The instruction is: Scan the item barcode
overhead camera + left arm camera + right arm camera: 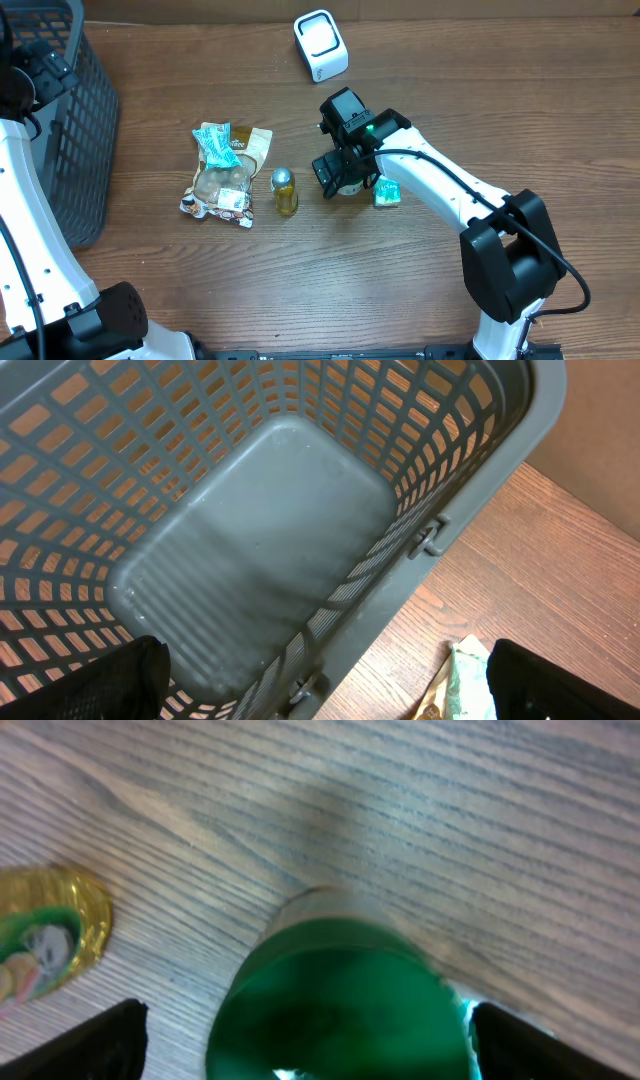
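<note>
Right gripper (338, 172) straddles a green-topped container (340, 995) near the middle of the table (450, 90), with the barcode scan not yet begun

Seen from overhead, the container stands with a silver-capped bottle (285, 191) at its nine o'clock and a small green packet (387, 193) at its three o'clock. The white scanner (320, 45) waits well apart at about twelve. The right fingers (85, 1045) stand wide on either side of the container, one of them clear of it, so nothing is gripped. The left gripper (320, 685), also spread wide and holding nothing, hangs over the basket (440, 530) at the table's nine o'clock. The step in hand appears to be the pick-up: the next move calls for closing on the container, lifting it, and turning its barcode, not visible here, toward the scanner
</note>
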Robot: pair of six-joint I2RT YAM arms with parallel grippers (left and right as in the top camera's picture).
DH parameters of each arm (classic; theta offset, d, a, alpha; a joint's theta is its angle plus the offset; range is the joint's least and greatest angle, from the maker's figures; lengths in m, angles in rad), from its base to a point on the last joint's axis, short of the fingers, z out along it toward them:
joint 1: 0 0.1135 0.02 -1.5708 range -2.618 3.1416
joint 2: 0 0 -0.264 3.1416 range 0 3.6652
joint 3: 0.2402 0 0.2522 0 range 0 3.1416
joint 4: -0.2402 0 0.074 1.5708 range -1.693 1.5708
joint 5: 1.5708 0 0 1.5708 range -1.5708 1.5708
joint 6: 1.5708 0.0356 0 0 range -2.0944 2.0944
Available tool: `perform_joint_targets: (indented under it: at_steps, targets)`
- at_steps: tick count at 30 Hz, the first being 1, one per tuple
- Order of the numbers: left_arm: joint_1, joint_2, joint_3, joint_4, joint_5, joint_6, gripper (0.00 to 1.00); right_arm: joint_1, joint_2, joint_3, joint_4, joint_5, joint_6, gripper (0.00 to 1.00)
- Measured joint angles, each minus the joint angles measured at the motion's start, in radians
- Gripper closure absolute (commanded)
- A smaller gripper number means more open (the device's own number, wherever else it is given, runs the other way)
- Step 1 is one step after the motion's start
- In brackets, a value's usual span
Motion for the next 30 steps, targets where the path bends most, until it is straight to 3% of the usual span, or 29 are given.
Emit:
perform_joint_targets:
  at_steps: [14, 20, 24, 25, 27, 30]
  targets:
    - [0.0, 0.0, 0.0, 0.0, 0.0, 0.0, 0.01, -0.003, 0.0, 0.0, 0.025, 0.043, 0.242, 0.0]
    - [0.0, 0.0, 0.0, 0.0, 0.0, 0.0, 0.0, -0.003, 0.0, 0.0, -0.014, 0.063, 0.276, 0.2]
    - [0.0, 0.0, 0.0, 0.0, 0.0, 0.0, 0.01, -0.003, 0.0, 0.0, -0.034, 0.064, 0.283, 0.24]
    - [0.0, 0.0, 0.0, 0.0, 0.0, 0.0, 0.0, -0.003, 0.0, 0.0, -0.036, 0.062, 0.284, 0.22]
    - [0.0, 0.0, 0.0, 0.0, 0.0, 0.0, 0.01, -0.003, 0.0, -0.001, -0.037, 0.055, 0.284, 0.0]
    - [0.0, 0.0, 0.0, 0.0, 0.0, 0.0, 0.0, -0.003, 0.0, -0.001, -0.036, 0.044, 0.287, 0.0]
